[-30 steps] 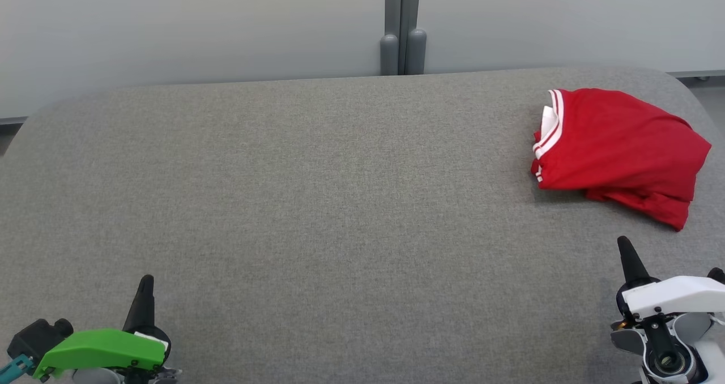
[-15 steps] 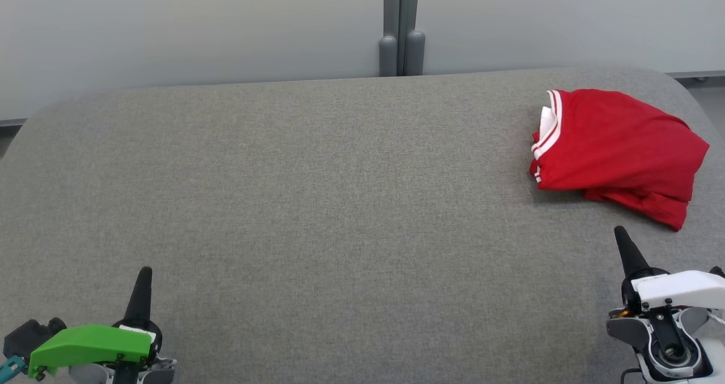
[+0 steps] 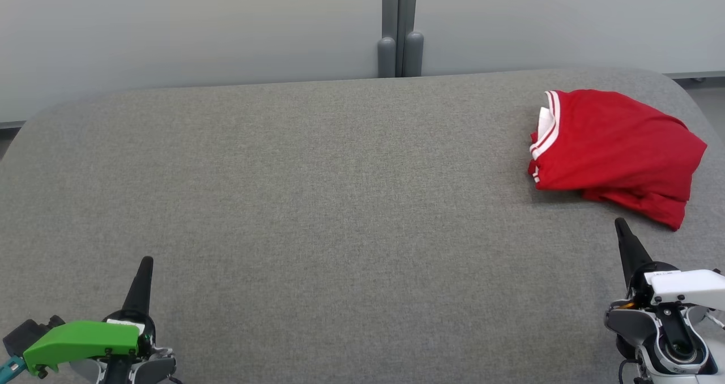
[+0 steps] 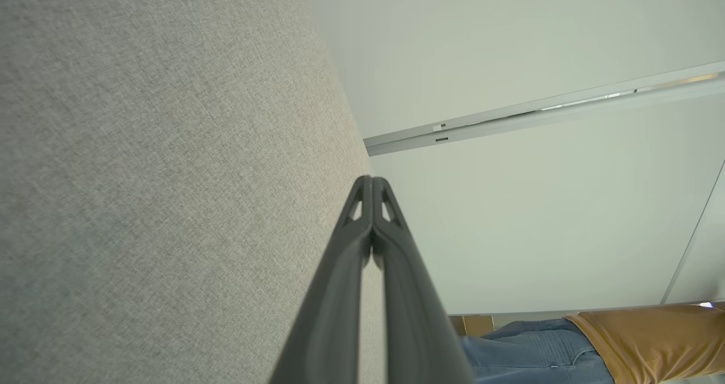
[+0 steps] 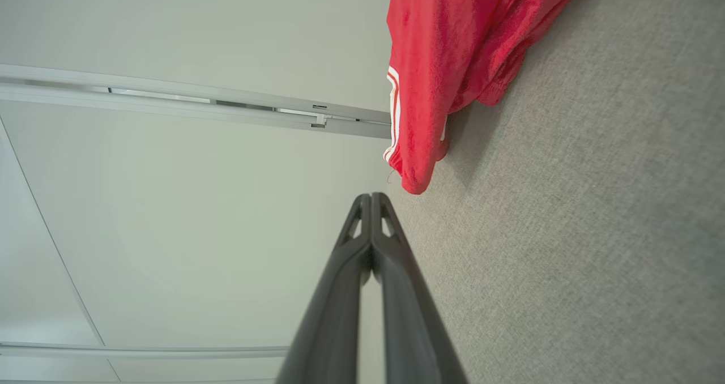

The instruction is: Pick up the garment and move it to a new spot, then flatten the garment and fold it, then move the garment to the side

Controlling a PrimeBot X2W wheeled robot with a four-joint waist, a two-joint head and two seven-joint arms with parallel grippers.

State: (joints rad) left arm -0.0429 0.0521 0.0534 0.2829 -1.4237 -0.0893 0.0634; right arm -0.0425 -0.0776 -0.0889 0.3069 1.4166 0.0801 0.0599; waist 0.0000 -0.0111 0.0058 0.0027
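"Where is the garment (image 3: 617,152)?"

"It's red and folded. It lies at the far right of the grey desk (image 3: 340,203). It runs left to right, and its white-striped edge points left."

"What's around it?"

"A wall and a grey post (image 3: 400,50) stand behind the desk. The right jaws are near it, not touching. The left jaws are far away. Both are pressed together."

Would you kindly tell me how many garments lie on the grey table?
1: a red garment at the far right of the table, beyond the right tool. None appears hidden.
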